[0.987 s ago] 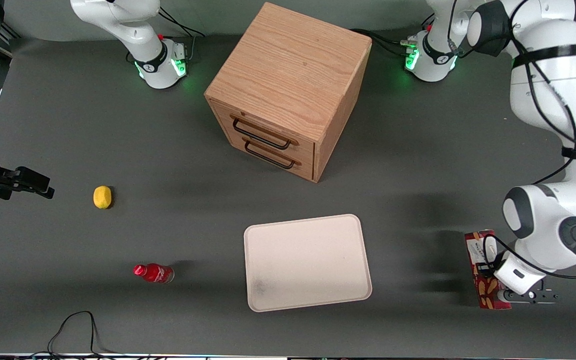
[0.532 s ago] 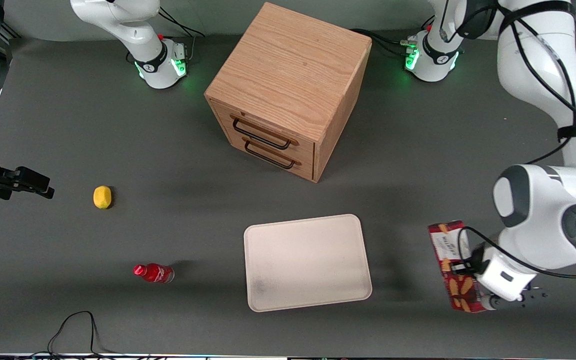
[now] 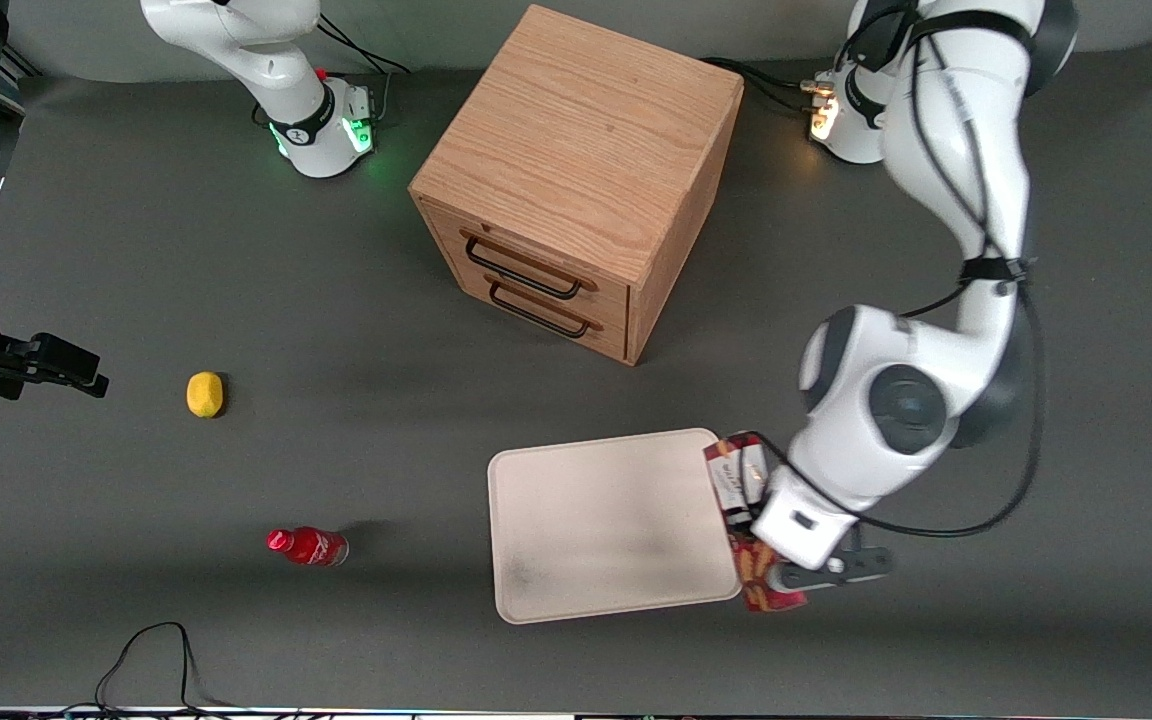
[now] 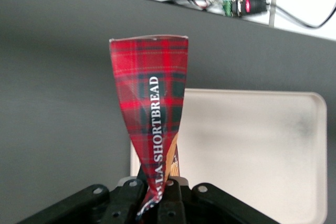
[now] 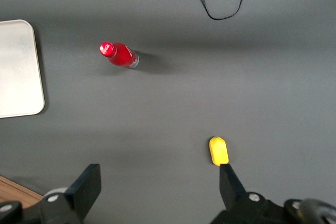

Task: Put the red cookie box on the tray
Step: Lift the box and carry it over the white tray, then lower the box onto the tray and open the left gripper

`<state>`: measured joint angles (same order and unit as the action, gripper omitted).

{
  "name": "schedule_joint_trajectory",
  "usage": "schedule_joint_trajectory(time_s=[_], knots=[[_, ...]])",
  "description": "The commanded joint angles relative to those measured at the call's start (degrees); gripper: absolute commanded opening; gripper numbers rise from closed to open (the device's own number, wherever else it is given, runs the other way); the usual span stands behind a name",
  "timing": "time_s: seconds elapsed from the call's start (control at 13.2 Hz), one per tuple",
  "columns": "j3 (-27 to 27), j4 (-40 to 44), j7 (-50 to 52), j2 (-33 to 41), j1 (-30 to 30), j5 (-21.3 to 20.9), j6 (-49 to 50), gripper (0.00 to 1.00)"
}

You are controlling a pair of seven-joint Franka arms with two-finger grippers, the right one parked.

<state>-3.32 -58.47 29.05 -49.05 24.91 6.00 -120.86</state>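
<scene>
The gripper [image 4: 157, 195] is closed on the red cookie box [image 4: 152, 124]; in the left wrist view its two black fingers [image 4: 127, 199] press together near the middle of the carton, and the rest of the box stands out from them. The box shows a red tartan pattern with white letters along its side. In the front view the same gripper [image 3: 758, 545] hangs at the edge of the tray [image 3: 606, 520] that faces the working arm's end of the table, and the red cookie box [image 3: 741, 478] lies across this edge, with its white label at the end farther from the front camera. The box is carried above the table; if any part of it touches the tray, I cannot tell.

The tray is cream-white and has a faint grey mark near one corner. Farther from the front camera than the gripper stands a wooden drawer cabinet [image 3: 581, 170] with two dark handles. Well apart from the gripper, toward the parked arm's end of the table, a small red bottle [image 3: 307, 546] lies on its side, and a yellow lemon [image 3: 204, 393] lies farther from the front camera than the bottle. All of them rest on the dark grey table [image 3: 236, 280].
</scene>
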Motion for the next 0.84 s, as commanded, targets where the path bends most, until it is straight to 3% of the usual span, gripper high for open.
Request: schedule_joint_trajectory(time_s=[0.0,0.23,0.61,0.68,0.76], knots=[[-0.46,-0.14,3.11,-4.64,2.32,-3.0,-5.85,0.0],[-0.46,-4.8,3.03,-5.35,2.42,-3.89,-9.74,0.0],[-0.46,-5.6,3.73,-6.58,2.42,-5.65,-11.32,0.0],[-0.46,-5.69,3.73,-6.58,2.42,-5.74,-11.33,0.15],[-0.54,-5.95,3.56,-6.58,2.42,-6.87,-11.59,0.99]])
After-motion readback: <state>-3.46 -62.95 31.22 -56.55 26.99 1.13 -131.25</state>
